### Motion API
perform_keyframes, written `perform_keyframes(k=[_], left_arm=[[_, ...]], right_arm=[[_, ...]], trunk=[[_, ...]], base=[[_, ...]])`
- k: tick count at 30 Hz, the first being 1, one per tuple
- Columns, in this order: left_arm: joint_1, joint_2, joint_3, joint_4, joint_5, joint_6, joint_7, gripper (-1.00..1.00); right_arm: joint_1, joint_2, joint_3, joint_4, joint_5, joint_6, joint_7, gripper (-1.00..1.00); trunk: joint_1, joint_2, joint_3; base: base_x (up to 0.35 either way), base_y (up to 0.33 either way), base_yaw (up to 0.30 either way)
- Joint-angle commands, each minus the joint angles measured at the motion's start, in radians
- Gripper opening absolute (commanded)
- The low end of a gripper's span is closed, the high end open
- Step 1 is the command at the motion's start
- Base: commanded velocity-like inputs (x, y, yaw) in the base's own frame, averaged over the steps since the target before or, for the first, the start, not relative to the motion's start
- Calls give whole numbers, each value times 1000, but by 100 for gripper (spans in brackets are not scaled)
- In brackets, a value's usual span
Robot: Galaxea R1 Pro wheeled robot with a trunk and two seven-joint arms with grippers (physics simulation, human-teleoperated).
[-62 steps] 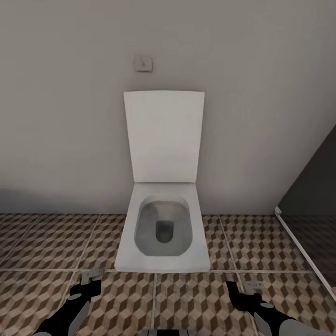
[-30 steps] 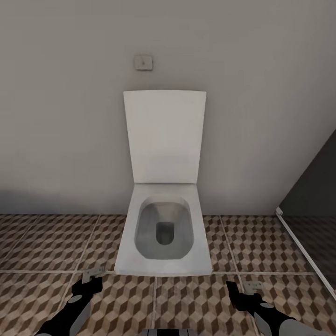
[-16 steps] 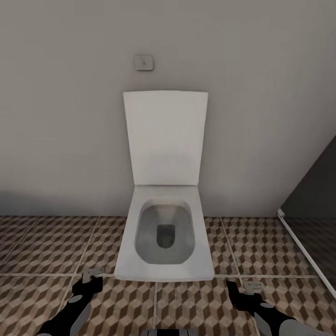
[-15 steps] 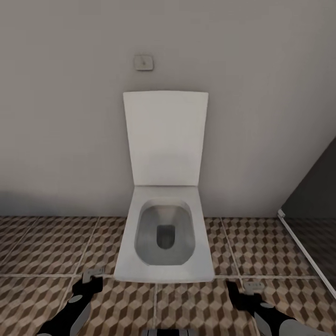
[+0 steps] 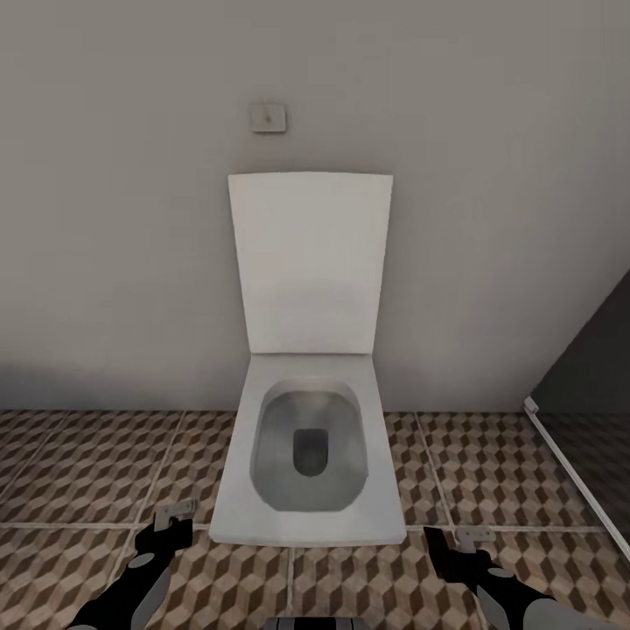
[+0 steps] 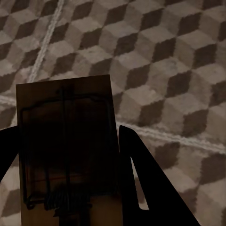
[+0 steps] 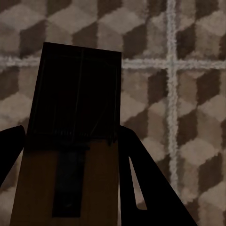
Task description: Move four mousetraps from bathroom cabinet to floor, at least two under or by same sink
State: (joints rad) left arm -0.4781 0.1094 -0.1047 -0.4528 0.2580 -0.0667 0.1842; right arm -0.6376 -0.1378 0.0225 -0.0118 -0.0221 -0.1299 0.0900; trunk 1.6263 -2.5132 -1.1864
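At the lower left of the head view, the left gripper (image 5: 173,523) hangs low over the bathroom floor (image 5: 87,464), its grey fingertips just in front of the toilet's near left corner. In the left wrist view its two dark fingers (image 6: 141,183) are closed on either side of a mousetrap (image 6: 66,150), a tan board with a black wire frame held flat above the cube-patterned tiles; a red spot is too dim to make out there.

In the middle stands a white toilet (image 5: 308,455) with its lid (image 5: 311,262) raised against a grey wall (image 5: 105,219). A small square flush plate (image 5: 268,117) sits on the wall above the lid.

At the lower right, the right gripper (image 5: 462,544) also hangs near the floor, beside the toilet's near right corner. The right wrist view shows its fingers (image 7: 146,188) clamped on a second mousetrap (image 7: 75,136), which looks very dark in shadow, over a crossing of pale grout lines. At the far right edge a dark glass panel (image 5: 586,385) with a white bottom rail runs along the tiles.
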Motion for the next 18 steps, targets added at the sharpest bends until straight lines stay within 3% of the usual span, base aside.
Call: perform_keyframes(k=[1, 18], left_arm=[[0, 1, -9, 0, 7, -3, 9, -100], [0, 3, -9, 0, 6, -4, 10, -100]], right_arm=[[-1, 0, 2, 1, -2, -4, 3, -100], [-1, 0, 2, 1, -2, -4, 3, -100]], trunk=[[0, 0, -1], [0, 0, -1]], base=[[1, 0, 0], [0, 42, 0]])
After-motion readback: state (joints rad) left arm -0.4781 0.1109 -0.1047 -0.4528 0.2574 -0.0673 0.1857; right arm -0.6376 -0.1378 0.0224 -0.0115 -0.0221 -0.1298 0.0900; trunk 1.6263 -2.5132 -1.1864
